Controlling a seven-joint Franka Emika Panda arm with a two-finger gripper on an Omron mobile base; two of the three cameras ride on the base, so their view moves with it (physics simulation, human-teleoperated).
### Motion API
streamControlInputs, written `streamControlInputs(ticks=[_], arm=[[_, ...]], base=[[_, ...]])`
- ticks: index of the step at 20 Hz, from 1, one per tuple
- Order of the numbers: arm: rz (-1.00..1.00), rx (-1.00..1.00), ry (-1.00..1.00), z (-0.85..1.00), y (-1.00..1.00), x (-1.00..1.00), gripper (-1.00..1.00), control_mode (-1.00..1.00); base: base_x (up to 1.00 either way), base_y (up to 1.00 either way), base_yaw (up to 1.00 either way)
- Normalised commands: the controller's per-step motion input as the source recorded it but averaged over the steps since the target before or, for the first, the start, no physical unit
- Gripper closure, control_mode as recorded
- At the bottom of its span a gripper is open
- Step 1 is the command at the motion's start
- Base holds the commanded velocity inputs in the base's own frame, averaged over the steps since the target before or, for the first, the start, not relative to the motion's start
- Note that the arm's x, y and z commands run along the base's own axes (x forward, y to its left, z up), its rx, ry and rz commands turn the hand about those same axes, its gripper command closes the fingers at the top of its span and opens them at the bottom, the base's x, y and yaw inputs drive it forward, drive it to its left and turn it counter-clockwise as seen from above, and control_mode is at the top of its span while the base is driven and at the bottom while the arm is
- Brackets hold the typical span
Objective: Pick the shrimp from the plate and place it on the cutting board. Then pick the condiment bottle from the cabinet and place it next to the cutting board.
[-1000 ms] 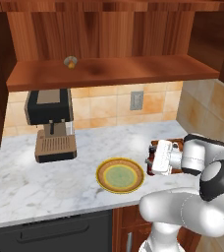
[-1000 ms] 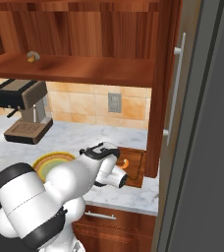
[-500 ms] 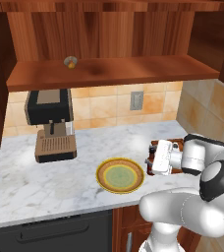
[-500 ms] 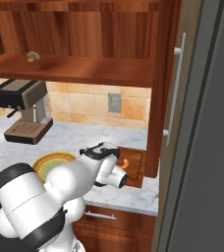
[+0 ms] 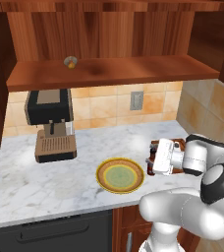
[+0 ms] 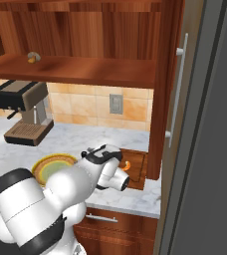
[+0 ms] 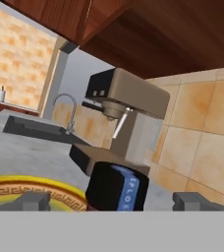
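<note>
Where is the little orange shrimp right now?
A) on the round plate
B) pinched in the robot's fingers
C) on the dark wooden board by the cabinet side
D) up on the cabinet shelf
C: in the right base view the shrimp lies on the cutting board, while the plate has a bare green centre.

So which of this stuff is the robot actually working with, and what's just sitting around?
For the job:
- shrimp, lying on the cutting board
- plate
- cabinet
- the open hand

Lying about:
- coffee machine
- small round thing on the cabinet shelf
- wall outlet
</note>
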Motion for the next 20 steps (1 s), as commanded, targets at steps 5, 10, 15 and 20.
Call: streamControlInputs(ticks=[5,10,15,20], arm=[[0.0,0.0,-0.06,0.1,0.0,0.0,-1.0,-1.0],[0.0,0.0,-0.05,0.1,0.0,0.0,-1.0,-1.0],[0.0,0.0,-0.05,0.14,0.0,-0.04,-1.0,-1.0],[0.0,-0.01,-0.06,0.15,0.0,-0.07,-1.0,-1.0]], base=[[0.0,0.0,0.0],[0.0,0.0,0.0],[0.0,0.0,0.0],[0.0,0.0,0.0]])
